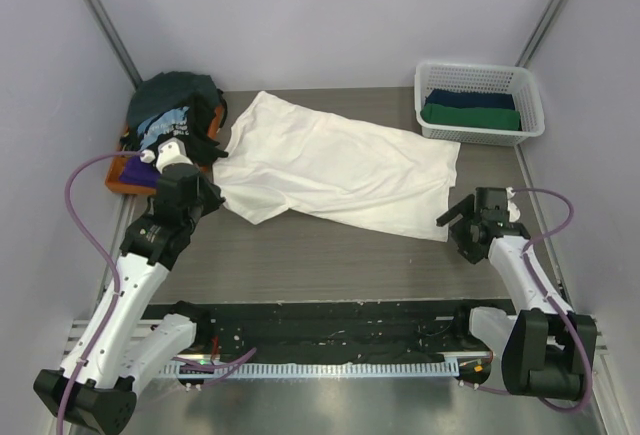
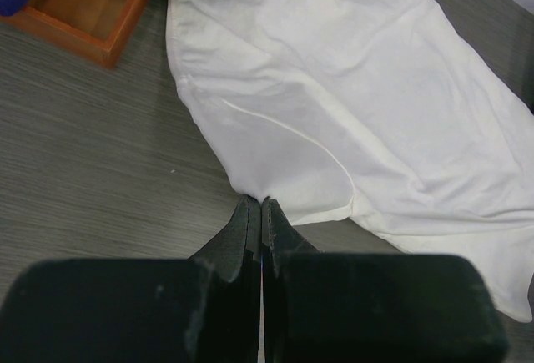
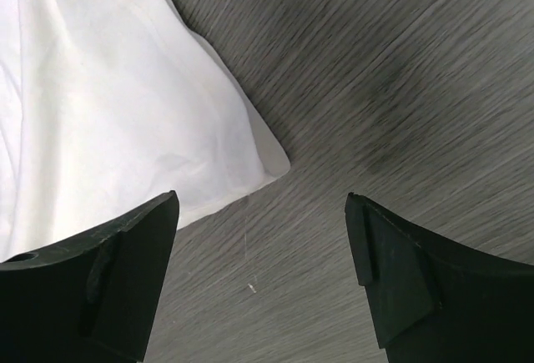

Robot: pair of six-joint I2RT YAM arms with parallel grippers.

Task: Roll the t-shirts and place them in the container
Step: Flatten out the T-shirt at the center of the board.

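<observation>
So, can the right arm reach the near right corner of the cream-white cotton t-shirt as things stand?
Probably yes. The right gripper hangs open just beside that corner of the cream-white cotton t-shirt, with only grey table between them; nothing seems to block it.

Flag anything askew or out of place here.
The white tee lies slanted across the table, wrinkled, not squared. At the back left, dark tees spill over the orange tray.
</observation>
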